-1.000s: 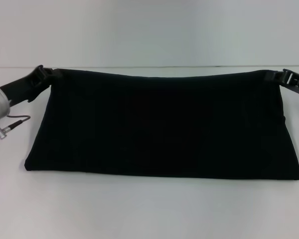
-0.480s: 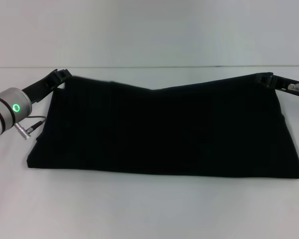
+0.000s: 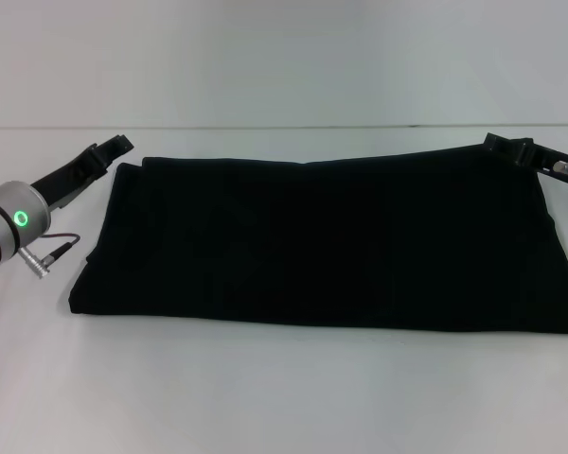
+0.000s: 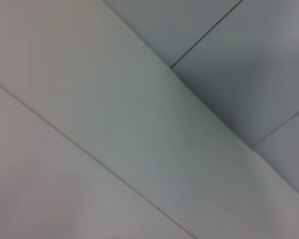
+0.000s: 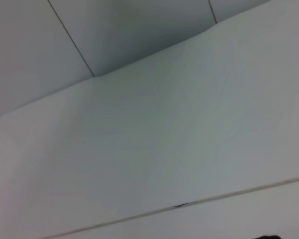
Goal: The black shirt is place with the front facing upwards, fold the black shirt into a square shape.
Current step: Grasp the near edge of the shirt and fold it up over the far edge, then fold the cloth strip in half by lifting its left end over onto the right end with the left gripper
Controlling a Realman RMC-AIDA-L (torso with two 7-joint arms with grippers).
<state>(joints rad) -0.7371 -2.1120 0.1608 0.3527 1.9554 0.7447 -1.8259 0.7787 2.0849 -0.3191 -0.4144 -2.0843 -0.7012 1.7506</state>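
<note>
A: How many garments lie on the surface?

B: One. The black shirt lies folded into a wide dark band across the middle of the white surface, no lettering showing.

A: And the arms?

B: Two. The left gripper sits just beside the shirt's far left corner; the right gripper is at its far right corner.

A: Clenched on the cloth or released?

B: The left is letting go. I cannot tell for the right; both wrist views show only pale panels.
</note>
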